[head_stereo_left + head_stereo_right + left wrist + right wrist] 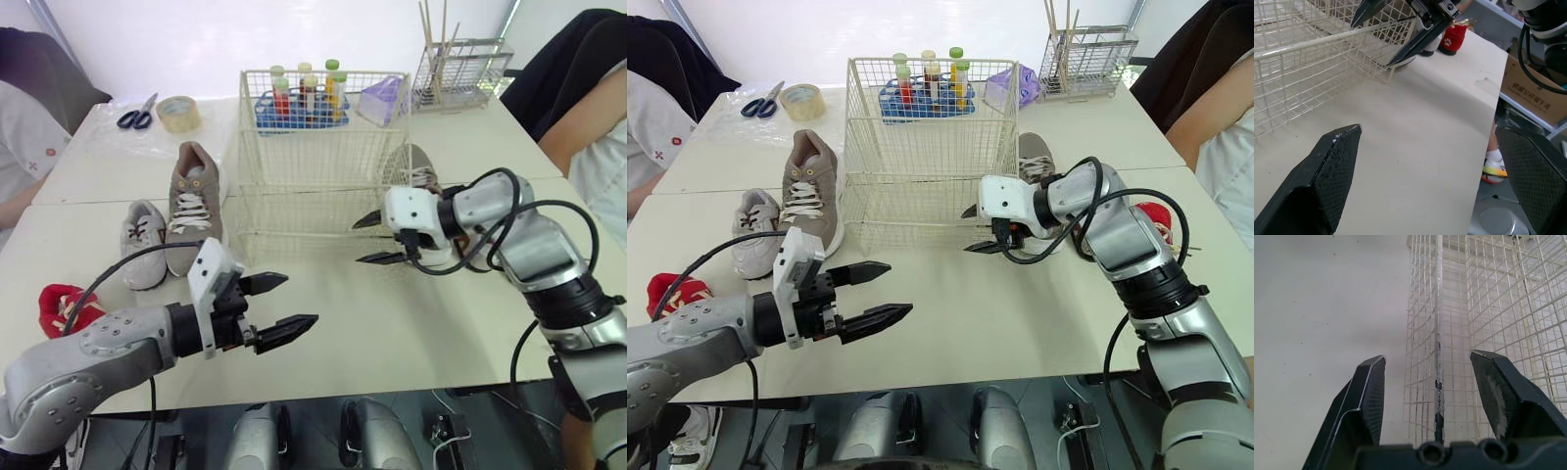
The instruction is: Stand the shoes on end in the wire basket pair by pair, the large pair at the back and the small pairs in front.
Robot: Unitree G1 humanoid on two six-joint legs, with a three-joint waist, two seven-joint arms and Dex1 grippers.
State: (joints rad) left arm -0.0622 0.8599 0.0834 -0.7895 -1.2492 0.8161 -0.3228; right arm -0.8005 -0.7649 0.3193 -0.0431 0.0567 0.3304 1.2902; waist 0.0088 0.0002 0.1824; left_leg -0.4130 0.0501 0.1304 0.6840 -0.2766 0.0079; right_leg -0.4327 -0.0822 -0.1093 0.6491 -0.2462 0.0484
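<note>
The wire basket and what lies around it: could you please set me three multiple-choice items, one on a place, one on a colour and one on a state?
1. Where does the large laced shoe lie relative to the wire basket?
A. inside it
B. on the table, to its left
C. on top of it

2. What colour are the handles of the scissors?
A. red
B. blue
C. yellow

3. In what state is the left hand?
A. shut on a shoe
B. shut on the basket's wire
C. open and empty

Answers: 1 B, it lies outside the mesh beside the small grey shoe; 2 B, both loops are blue; 3 C, its fingers stand apart with nothing between them.
</note>
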